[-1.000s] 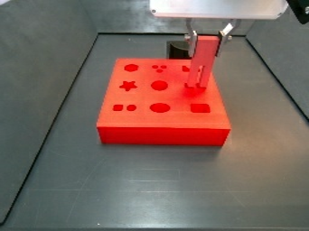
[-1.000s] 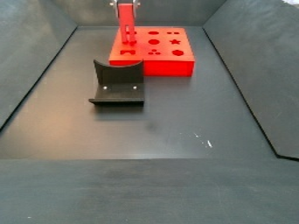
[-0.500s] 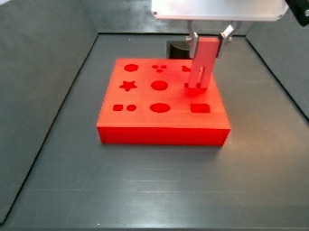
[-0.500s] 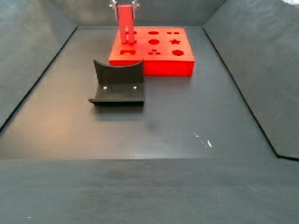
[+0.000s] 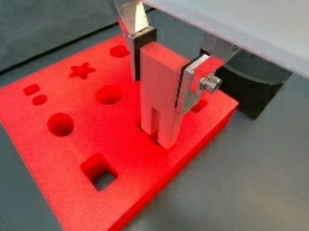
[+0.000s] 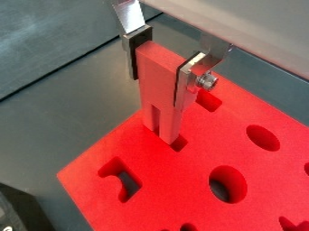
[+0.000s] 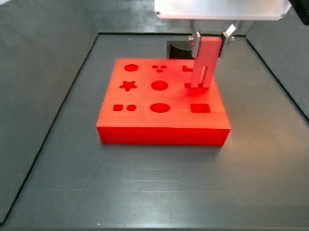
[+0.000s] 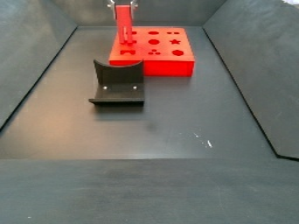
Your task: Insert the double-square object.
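Note:
My gripper (image 5: 167, 65) is shut on the double-square object (image 5: 162, 99), a slim red-pink bar held upright between the silver fingers. Its lower end, split into two square prongs, meets a hole in the top of the large flat red block (image 5: 72, 135) near one edge. The same shows in a wrist view: gripper (image 6: 165, 63), bar (image 6: 161, 99), block (image 6: 145, 171). In a side view the gripper (image 7: 209, 45) holds the bar (image 7: 203, 68) over the block's (image 7: 163, 113) far right part. In a side view the bar (image 8: 124, 26) stands at the block's (image 8: 158, 59) left end.
The block carries several shaped holes: star, circles, ovals, a square (image 7: 201, 107). The fixture, a dark L-shaped bracket (image 8: 117, 83), stands on the dark floor in front of the block; it also shows behind the block (image 5: 259, 86). Raised tray walls border the floor.

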